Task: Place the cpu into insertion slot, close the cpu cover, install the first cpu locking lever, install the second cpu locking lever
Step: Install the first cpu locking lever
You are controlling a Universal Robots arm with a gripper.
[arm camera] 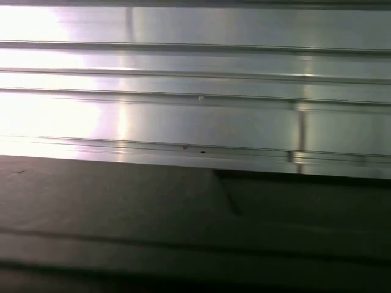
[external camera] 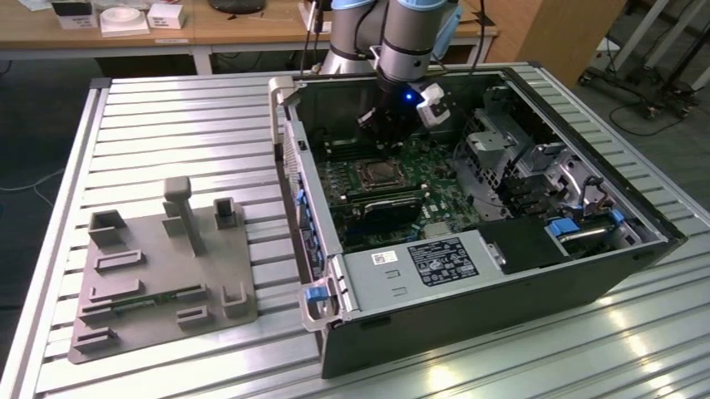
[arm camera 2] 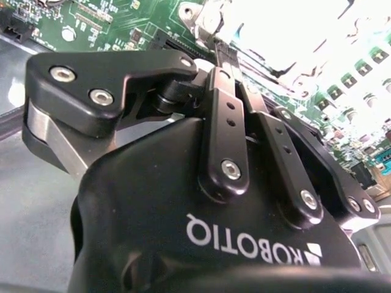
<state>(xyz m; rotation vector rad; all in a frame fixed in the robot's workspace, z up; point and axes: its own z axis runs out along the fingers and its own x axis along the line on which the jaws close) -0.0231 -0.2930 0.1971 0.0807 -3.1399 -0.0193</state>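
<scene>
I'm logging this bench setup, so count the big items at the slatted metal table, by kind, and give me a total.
Computer case: 1
Grey holder block: 1
Robot arm: 1
Total: 3

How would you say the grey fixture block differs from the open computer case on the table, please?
The fixture block is low, light grey and lies flat on the exterior view's left; the computer case is far larger, black and open-topped on the right. The case holds a green board and the gripper; the block has small upright posts. Both rest on the slatted table.
</scene>
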